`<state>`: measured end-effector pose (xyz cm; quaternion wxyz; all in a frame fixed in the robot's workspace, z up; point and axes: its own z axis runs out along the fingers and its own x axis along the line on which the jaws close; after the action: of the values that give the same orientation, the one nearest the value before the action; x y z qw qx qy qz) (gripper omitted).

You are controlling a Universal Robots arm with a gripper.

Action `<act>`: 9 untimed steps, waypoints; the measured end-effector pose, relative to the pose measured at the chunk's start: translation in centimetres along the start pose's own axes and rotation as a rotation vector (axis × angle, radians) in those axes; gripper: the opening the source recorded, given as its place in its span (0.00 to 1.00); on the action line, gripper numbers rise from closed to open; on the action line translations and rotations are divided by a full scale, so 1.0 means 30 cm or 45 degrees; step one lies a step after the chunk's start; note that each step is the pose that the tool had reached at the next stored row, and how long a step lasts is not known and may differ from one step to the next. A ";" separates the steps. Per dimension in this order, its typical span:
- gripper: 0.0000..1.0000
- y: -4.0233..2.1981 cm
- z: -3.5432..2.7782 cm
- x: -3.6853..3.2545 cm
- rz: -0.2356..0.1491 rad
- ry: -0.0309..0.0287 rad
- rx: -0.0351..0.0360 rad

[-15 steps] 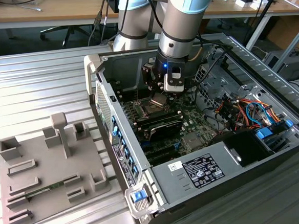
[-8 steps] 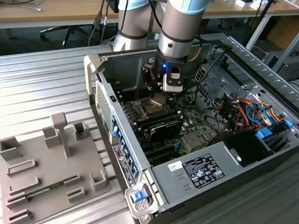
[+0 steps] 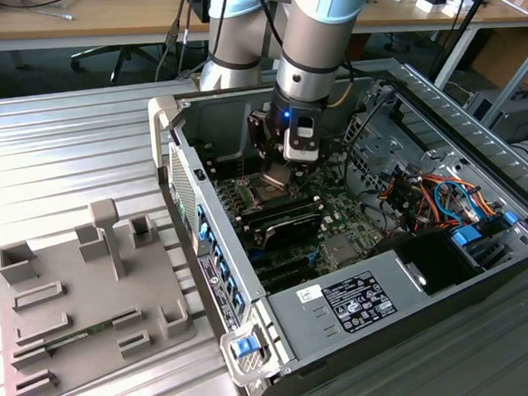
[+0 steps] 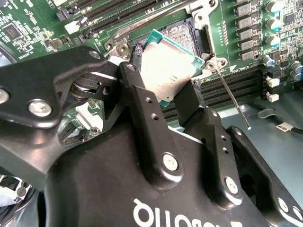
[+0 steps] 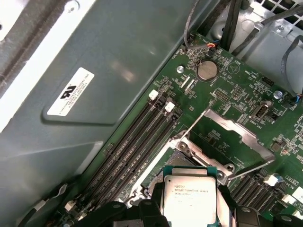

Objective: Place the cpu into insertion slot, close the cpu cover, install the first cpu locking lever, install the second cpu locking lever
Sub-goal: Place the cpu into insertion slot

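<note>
My gripper is down inside the open computer case, shut on the cpu, a flat silvery square with a greenish rim. Black fingers clamp two opposite edges of the chip. The cpu hangs slightly tilted over the insertion slot, whose dark pin field shows past the chip's far edge; whether they touch I cannot tell. The cpu cover, a silvery frame with a cut-out centre, stands swung open beyond the slot. A thin metal locking lever sticks out free from a corner of the socket.
Long black memory slots run beside the socket, close to the grey case wall. Cables and a power supply fill the case at the exterior view's right. A grey fixture plate lies outside at the exterior view's left.
</note>
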<state>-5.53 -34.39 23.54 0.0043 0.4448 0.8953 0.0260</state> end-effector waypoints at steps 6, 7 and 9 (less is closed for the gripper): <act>0.53 0.003 0.001 0.006 0.005 -0.0002 -0.0002; 0.53 0.003 0.001 0.006 0.009 -0.0005 0.0000; 0.53 0.003 0.001 0.006 0.021 -0.0011 -0.0002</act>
<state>-5.58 -34.19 23.51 0.0045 0.4522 0.8915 0.0259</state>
